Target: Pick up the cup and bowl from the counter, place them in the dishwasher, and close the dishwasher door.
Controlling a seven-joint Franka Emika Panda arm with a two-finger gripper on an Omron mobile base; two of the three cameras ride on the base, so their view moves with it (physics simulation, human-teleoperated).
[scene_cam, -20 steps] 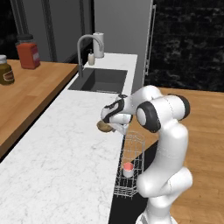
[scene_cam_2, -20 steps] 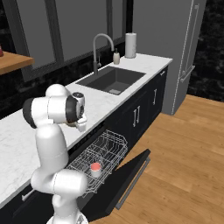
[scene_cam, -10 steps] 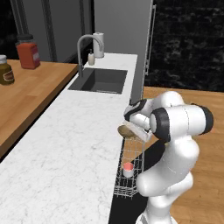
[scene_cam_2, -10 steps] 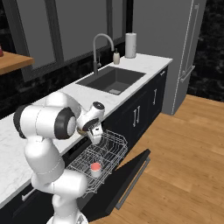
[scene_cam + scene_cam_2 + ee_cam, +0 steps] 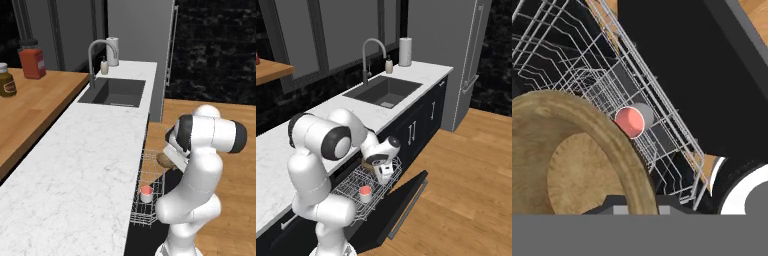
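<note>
One wooden bowl (image 5: pixel 572 170) hangs in the pincer (image 5: pixel 382 172), clamped by its rim above the pulled-out white wire rack (image 5: pixel 351 192) of the dishwasher. In the hand view the bowl's tan hollow takes up the 8 o'clock part, and the dark fingers (image 5: pixel 619 205) pinch its edge at 6 o'clock, nearly closed on the thin wall. The cup (image 5: pixel 630 121) already stands in the rack, its pink inside showing just past the bowl's rim at about 1 o'clock. The dishwasher door (image 5: pixel 401 200) lies dropped open beyond the rack.

By my judgement the bowl is light and stiff, not fragile, and its smooth turned surface could slip or pivot under a rim pinch. A hold on the rim suits it, with the hollow kept clear, and it should be set down beside the cup, not on it.
</note>
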